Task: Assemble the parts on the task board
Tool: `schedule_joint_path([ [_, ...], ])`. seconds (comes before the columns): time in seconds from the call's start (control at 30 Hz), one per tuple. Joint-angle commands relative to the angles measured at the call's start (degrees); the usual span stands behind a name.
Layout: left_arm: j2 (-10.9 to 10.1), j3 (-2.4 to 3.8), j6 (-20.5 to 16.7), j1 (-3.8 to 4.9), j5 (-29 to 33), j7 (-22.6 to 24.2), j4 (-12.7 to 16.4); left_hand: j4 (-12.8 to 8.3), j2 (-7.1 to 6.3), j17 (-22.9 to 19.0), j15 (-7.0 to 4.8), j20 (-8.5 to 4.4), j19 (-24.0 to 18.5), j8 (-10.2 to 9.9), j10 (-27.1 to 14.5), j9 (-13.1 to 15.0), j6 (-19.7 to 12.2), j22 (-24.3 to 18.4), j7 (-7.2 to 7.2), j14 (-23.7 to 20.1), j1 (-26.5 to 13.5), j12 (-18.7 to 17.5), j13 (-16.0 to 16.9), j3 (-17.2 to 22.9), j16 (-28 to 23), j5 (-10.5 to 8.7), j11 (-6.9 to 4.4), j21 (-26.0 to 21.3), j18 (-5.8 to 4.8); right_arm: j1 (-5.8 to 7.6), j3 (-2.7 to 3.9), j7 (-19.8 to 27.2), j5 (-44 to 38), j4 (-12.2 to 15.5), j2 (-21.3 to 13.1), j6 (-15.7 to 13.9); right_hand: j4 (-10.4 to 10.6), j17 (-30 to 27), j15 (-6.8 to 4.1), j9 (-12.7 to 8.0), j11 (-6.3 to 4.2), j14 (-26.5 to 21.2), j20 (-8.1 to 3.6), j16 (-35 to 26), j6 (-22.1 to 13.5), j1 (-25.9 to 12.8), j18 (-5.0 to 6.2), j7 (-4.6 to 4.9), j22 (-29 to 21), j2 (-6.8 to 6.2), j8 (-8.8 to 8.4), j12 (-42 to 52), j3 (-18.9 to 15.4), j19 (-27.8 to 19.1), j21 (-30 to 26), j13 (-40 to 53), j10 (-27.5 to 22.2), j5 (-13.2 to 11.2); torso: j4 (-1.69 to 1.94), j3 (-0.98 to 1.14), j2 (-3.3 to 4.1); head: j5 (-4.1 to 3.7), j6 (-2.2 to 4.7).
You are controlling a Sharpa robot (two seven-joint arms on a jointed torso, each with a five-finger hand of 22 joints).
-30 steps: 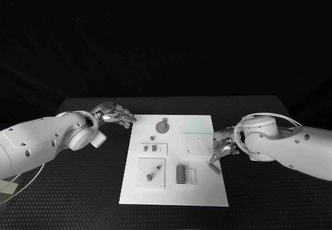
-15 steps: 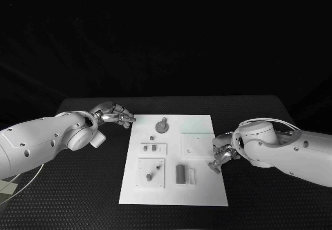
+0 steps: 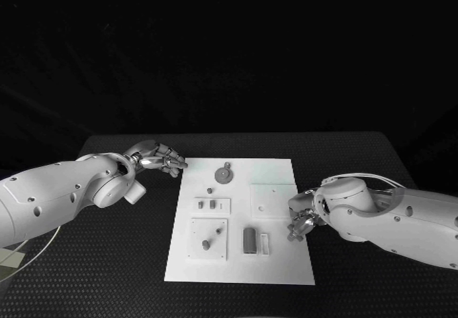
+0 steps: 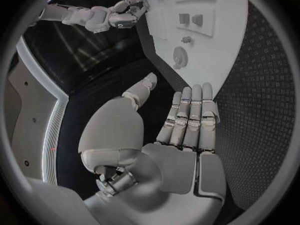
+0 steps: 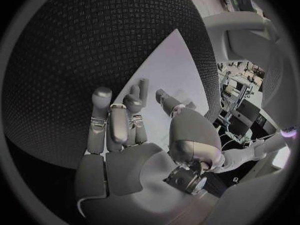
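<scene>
The white task board (image 3: 239,265) lies mid-table. On it are a round grey disc part (image 3: 222,175), small parts in a plate (image 3: 212,205), more parts in a lower plate (image 3: 208,240), a dark block (image 3: 249,240) and a pale block (image 3: 265,244). My left hand (image 3: 160,159) hovers off the board's far left corner, fingers straight and together, thumb apart, holding nothing (image 4: 187,120). My right hand (image 3: 300,222) is at the board's right edge, fingertips down beside the pale block. Its fingers (image 5: 119,115) are curled over the board (image 5: 169,70), holding a small grey bar.
A square white plate (image 3: 271,197) sits on the board's right half, just beside my right hand. Black textured table (image 3: 105,252) surrounds the board on both sides. The left wrist view also shows the board (image 4: 212,25), the disc (image 4: 180,56) and my right hand (image 4: 122,15).
My right arm has swung in, and its hand has slid a little toward me along the board's right edge. The left hand has stayed in place.
</scene>
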Motion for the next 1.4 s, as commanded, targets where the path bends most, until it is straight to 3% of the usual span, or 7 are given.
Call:
schedule_joint_path([
  [0.03, 0.01, 0.02, 0.56, 0.06, 0.08, 0.33, 0.13, 0.31, 0.09, 0.06, 0.18, 0.02, -0.29, 0.35, 0.17, -0.07, -0.2, -0.09, -0.16, 0.39, -0.37, 0.06, -0.07, -0.01, -0.26, -0.22, 0.13, 0.08, 0.94, -0.58, -0.14, -0.31, -3.06, -0.33, 0.3, -0.69, -0.83, -0.1, -0.14, -0.24, -0.36, 0.12, 0.12, 0.29, -0.54, 0.35, 0.97, 0.76, 1.17, 0.76, 0.24, 0.2, -0.05, -0.33, 0.23, -0.01, -0.13, 0.18, 0.01, -0.04, 0.01, 0.03, -0.03],
  [0.33, -0.05, 0.02, 0.56, 0.06, 0.08, 0.32, 0.19, 0.33, 0.1, 0.09, 0.19, 0.02, -0.29, 0.35, 0.16, -0.08, -0.22, -0.09, -0.15, 0.39, -0.39, 0.05, -0.08, -0.02, -0.29, -0.22, 0.13, 0.08, 0.94, -1.35, -0.68, -1.1, -4.62, -1.05, 1.13, -1.6, -4.71, -0.49, -0.03, -0.35, -0.31, -0.12, 0.38, 0.12, -0.44, 1.94, 0.97, 0.8, 1.15, 4.81, 0.28, 0.19, -1.02, -0.74, 0.43, -0.13, -0.17, 0.18, 0.01, -0.02, 0.01, 0.11, -0.06],
  [0.5, -0.1, 0.02, 0.57, 0.06, 0.08, 0.3, 0.2, 0.34, 0.12, 0.1, 0.19, 0.02, -0.3, 0.35, 0.16, -0.09, -0.23, -0.09, -0.15, 0.39, -0.39, 0.05, -0.09, -0.02, -0.3, -0.22, 0.13, 0.08, 0.94, -1.45, -0.72, -1.18, -4.67, -1.15, 1.02, -1.55, -8.66, -0.65, -0.01, -0.4, -0.31, -0.18, 0.52, 0.05, -0.28, 4.62, 0.96, 0.8, 1.13, 8.18, 0.35, 0.18, -0.6, -0.83, 0.62, -0.23, -0.13, 0.18, -0.02, -0.01, 0.01, 0.12, -0.12],
  [0.6, -0.1, 0.02, 0.55, 0.06, 0.08, 0.31, 0.24, 0.35, 0.13, 0.11, 0.19, 0.02, -0.3, 0.35, 0.16, -0.09, -0.23, -0.1, -0.15, 0.4, -0.39, 0.05, -0.09, -0.02, -0.31, -0.22, 0.13, 0.08, 0.94, -1.45, -0.73, -0.78, -3.67, -1.3, 0.92, -1.72, -11.09, -0.76, 0.04, -0.49, -0.28, -0.22, 0.64, 0.01, -0.27, 6.15, 0.96, 0.82, 1.11, 11.36, 0.33, 0.17, -0.2, -0.93, 0.67, -0.3, -0.14, 0.18, -0.04, -0.02, 0.0, 0.15, -0.1],
  [0.77, -0.13, 0.02, 0.51, 0.06, 0.08, 0.29, 0.24, 0.35, 0.14, 0.12, 0.19, 0.02, -0.3, 0.35, 0.16, -0.09, -0.24, -0.1, -0.15, 0.4, -0.39, 0.05, -0.1, -0.02, -0.32, -0.22, 0.13, 0.08, 0.94, -1.45, -0.73, 0.07, 1.59, -1.64, 0.77, -2.35, -11.67, -0.94, 0.05, -0.59, -0.26, -0.36, 0.6, -0.05, -0.46, 8.25, 0.97, 0.81, 1.16, 12.88, 0.22, 0.16, 0.68, -1.16, 0.71, -0.32, -0.2, 0.2, -0.02, 0.01, 0.0, 0.16, 0.06],
  [0.93, -0.14, 0.02, 0.48, 0.06, 0.08, 0.27, 0.25, 0.36, 0.14, 0.14, 0.19, 0.02, -0.3, 0.35, 0.15, -0.1, -0.25, -0.1, -0.15, 0.4, -0.38, 0.05, -0.1, -0.02, -0.34, -0.22, 0.13, 0.08, 0.94, -1.45, -0.72, 0.32, 8.32, -2.06, 0.52, -6.49, -11.66, -0.9, 0.13, -0.64, -0.23, -0.38, 0.77, -0.01, -0.38, 9.32, 0.97, 0.87, 1.21, 13.15, 0.25, 0.21, 0.61, -1.31, 0.87, -0.31, -0.22, 0.18, -0.03, -0.01, 0.01, 0.09, 0.01],
  [1.4, -0.15, 0.01, 0.52, 0.06, 0.05, 0.21, 0.28, 0.31, 0.11, 0.18, 0.18, 0.01, -0.31, 0.35, 0.16, -0.11, -0.26, -0.1, -0.15, 0.4, -0.3, 0.05, -0.12, -0.01, -0.38, -0.22, 0.13, 0.08, 0.95, -1.44, -0.72, 1.29, 19.15, 0.09, -1.33, -25.95, -11.63, -1.26, 0.04, -0.61, -0.48, -0.51, 0.98, -0.17, 0.63, 10.05, 0.97, 0.6, 1.13, 12.6, 0.74, 0.27, -0.1, -1.37, 1.04, -0.4, -0.03, 0.18, -0.04, -0.05, 0.0, 0.04, -0.05],
])
